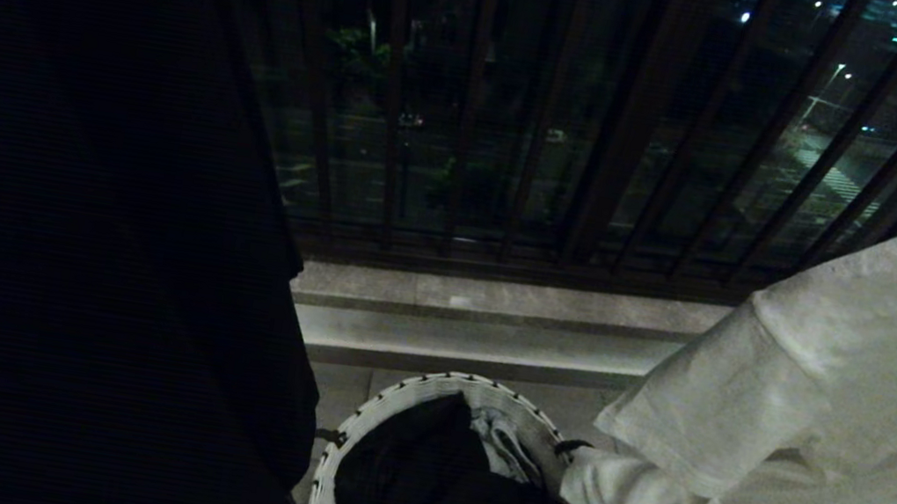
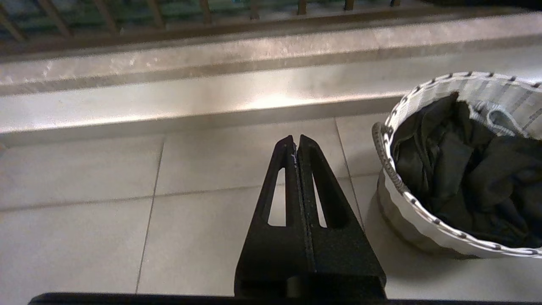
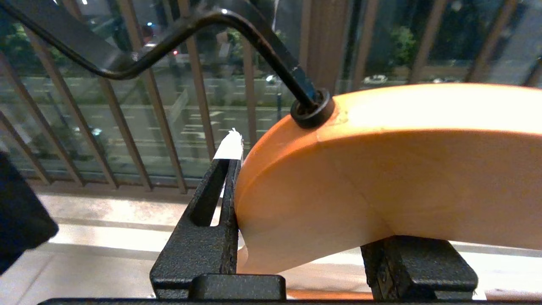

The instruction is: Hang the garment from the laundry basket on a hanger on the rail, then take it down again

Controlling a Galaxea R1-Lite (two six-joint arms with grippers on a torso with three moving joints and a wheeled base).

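Note:
The laundry basket [image 1: 390, 403] stands on the tiled floor low in the head view, pale with a black-stitched rim. A dark garment [image 1: 448, 492] fills it, with a bit of pale cloth [image 1: 504, 447] at its back. In the right wrist view my right gripper [image 3: 313, 169] is open around an orange wooden hanger [image 3: 402, 169], just below its black metal hook [image 3: 190, 29]. One finger [image 3: 199, 237] presses the hanger's side. My left gripper [image 2: 295, 137] hangs shut and empty over the floor beside the basket [image 2: 406, 190]. The rail is out of view.
A white garment [image 1: 813, 431] hangs at the right, its sleeve end touching the basket rim. A large black cloth [image 1: 78, 232] fills the left. Behind them run a stone kerb [image 1: 490, 329] and the vertical bars of a balcony railing [image 1: 469, 113].

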